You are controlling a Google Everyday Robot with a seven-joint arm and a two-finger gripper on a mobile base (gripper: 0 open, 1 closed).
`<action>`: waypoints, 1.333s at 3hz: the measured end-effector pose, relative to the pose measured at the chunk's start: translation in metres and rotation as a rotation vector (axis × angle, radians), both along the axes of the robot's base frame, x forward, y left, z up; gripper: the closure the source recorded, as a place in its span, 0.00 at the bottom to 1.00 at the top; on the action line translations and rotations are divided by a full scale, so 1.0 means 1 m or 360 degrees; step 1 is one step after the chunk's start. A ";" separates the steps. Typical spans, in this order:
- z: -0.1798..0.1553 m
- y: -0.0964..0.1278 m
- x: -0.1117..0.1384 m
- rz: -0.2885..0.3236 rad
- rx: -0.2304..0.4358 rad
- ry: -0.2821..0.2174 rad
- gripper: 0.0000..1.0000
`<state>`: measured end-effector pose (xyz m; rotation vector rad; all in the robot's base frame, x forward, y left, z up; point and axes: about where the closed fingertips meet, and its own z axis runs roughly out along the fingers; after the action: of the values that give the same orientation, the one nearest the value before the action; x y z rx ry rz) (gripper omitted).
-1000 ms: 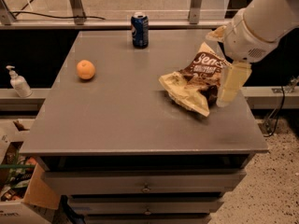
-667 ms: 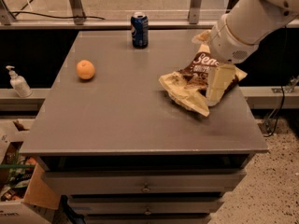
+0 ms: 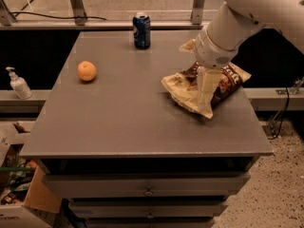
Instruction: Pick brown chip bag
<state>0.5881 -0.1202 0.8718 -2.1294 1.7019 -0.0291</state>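
The brown chip bag (image 3: pixel 182 90) lies crumpled on the right side of the grey table (image 3: pixel 123 118), its cream-yellow end pointing left and its dark-brown end toward the table's right edge. My gripper (image 3: pixel 205 95) hangs from the white arm (image 3: pixel 237 18) that comes in from the upper right. It points down directly over the middle of the bag, at or just above its surface, and hides part of it.
An orange (image 3: pixel 87 71) sits on the left part of the table. A blue can (image 3: pixel 141 30) stands at the back centre. A white pump bottle (image 3: pixel 18 83) stands on a ledge to the left. Drawers are below the tabletop, and a cardboard box (image 3: pixel 19 198) is on the floor at lower left.
The arm and gripper have moved left, from the bag's right edge to over its middle. The bag, orange and can have not moved.
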 end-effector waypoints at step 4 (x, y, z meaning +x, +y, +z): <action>-0.015 -0.003 0.007 0.0030 -0.0026 0.0004 0.98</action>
<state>0.5955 -0.1227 0.8569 -2.1580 1.6885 -0.0348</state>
